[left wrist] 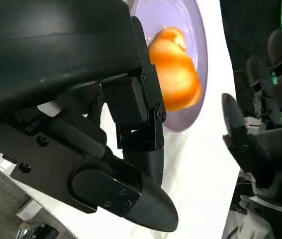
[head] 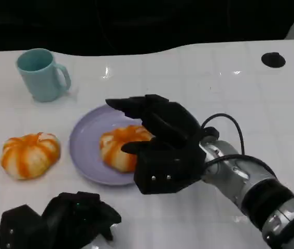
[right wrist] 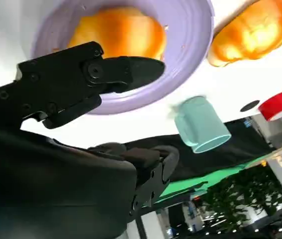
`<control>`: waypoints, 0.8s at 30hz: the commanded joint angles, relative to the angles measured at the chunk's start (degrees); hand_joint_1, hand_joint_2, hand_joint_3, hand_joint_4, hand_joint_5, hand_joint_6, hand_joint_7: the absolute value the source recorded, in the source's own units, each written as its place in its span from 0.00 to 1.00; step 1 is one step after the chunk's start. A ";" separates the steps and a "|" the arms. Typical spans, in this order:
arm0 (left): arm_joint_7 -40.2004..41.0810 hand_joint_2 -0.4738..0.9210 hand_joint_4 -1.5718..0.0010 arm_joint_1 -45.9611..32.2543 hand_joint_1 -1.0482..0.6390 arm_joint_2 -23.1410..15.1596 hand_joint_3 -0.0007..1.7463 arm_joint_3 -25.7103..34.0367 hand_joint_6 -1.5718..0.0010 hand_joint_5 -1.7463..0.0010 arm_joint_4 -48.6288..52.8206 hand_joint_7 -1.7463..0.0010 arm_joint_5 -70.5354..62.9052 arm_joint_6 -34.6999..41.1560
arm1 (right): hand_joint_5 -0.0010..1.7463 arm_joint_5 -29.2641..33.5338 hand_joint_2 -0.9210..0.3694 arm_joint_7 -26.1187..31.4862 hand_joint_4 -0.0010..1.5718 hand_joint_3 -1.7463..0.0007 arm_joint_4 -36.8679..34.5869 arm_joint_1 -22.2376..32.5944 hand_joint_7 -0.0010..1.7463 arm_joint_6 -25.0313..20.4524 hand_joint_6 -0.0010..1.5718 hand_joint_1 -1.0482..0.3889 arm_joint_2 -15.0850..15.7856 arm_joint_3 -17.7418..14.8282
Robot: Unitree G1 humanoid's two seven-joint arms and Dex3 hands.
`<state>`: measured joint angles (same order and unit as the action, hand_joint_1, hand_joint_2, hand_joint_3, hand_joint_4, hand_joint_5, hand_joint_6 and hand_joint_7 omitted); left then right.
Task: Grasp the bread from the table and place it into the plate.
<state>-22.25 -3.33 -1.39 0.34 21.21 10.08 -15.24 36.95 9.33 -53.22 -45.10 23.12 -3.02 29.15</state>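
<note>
Mid-frame, one bread (head: 120,148) lies in the purple plate (head: 84,140). The right hand (head: 159,148) hovers over it, fingers spread, gripping nothing. A second bread (head: 30,154) sits at left; the left hand (head: 58,220), lower left, looks curled and empty.

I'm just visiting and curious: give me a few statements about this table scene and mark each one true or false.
1. One bread lies on the plate. True.
2. The mug lies tipped on its side. False: it stands upright.
3. A second bread sits on the table beside the plate. True.
4. The plate is red. False: it is lavender.
5. The right hand is over the plate's near edge. True.
6. The left hand holds the mug. False: it is low at the table's near edge, well apart from the mug.
</note>
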 commanded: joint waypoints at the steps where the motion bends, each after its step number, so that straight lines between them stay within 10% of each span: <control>1: 0.40 0.94 0.42 -0.96 0.00 -0.47 0.00 -0.13 0.10 0.14 0.49 0.68 -0.61 0.40 | 0.05 -1.64 0.00 -4.52 0.00 0.82 7.47 4.42 0.00 -0.67 0.06 0.20 3.49 -0.50; 11: 0.79 0.93 0.42 -0.19 0.01 0.20 0.00 0.04 0.10 0.13 2.35 0.67 -0.66 -0.69 | 0.10 -4.22 0.00 -6.64 0.05 0.86 21.09 12.86 0.02 2.63 0.11 0.24 9.88 -3.08; 24: 0.97 0.92 0.42 -1.07 0.01 -0.01 0.00 0.10 0.10 0.14 -0.32 0.68 -0.58 0.79 | 0.25 -3.93 0.00 4.71 0.27 0.95 28.83 26.00 0.08 15.57 0.32 0.40 16.15 -7.76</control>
<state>-22.26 -3.76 -0.60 0.35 21.34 10.15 -15.80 34.12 12.09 -25.14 -20.90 35.93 11.20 23.37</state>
